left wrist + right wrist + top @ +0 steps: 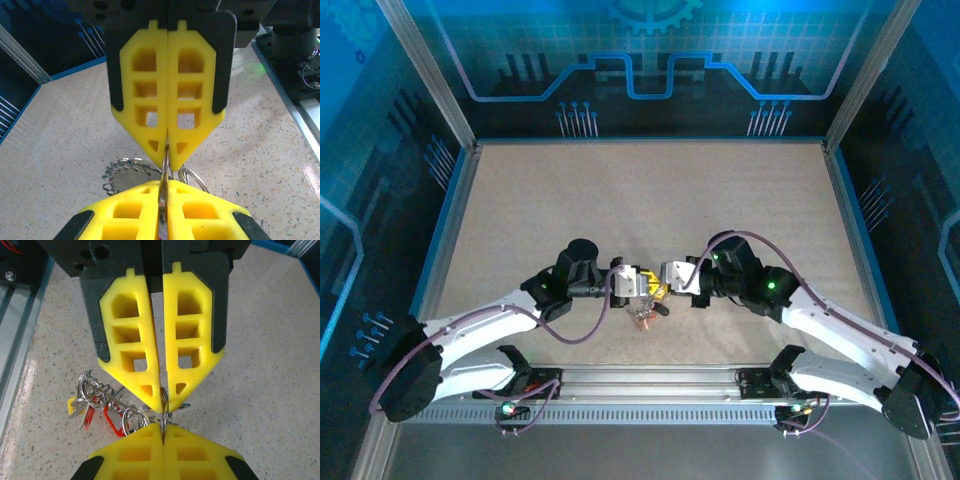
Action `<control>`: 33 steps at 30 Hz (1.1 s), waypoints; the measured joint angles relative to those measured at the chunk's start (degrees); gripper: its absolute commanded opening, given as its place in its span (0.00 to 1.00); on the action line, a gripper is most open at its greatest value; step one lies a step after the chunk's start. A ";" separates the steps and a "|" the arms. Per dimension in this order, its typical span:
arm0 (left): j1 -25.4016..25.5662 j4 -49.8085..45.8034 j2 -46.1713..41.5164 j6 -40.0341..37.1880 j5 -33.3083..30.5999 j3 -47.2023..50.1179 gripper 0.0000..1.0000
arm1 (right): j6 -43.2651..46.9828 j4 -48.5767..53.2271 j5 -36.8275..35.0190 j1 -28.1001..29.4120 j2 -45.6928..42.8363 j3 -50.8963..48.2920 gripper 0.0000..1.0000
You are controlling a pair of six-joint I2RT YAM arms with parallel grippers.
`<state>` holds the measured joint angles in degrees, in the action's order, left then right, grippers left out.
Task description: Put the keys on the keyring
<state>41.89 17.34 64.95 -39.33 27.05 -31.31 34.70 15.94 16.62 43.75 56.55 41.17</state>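
L fingers [145, 105] & R fingers [132, 340] meet tip-to-tip, centre of top view, lower mid-frame. R pair is closed, nipping the thin wire keyring [164, 412] edge-on, L pair still slightly open around it, prob. so one side steadies it while the other works the coil. Keys [114, 426] (red, yellow heads) bunch w/ other wire rings, lower left of R wrist view, over the counter [260, 365]; height & contact unclear.

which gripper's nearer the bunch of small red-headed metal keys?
Left, narrowly. The keys sit beside the left gripper; the right gripper faces it tip to tip, slightly farther. Only the right one pinches the thin wire keyring.
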 measured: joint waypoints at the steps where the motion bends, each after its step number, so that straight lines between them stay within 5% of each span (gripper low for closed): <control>1: -0.15 0.61 -0.28 0.31 0.15 0.44 0.12 | -0.22 -0.83 0.15 -0.11 -0.74 -0.68 0.00; 15: -0.85 7.61 -0.74 3.93 0.33 3.58 0.24 | -4.11 -9.31 4.85 -1.51 -2.69 -4.87 0.00; 33: -1.44 15.65 2.14 9.55 2.40 5.64 0.23 | -4.68 -11.50 5.64 -1.92 -2.67 -5.62 0.00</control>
<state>40.45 32.99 67.09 -29.78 29.45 -25.67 30.02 4.45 22.26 41.82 53.89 35.55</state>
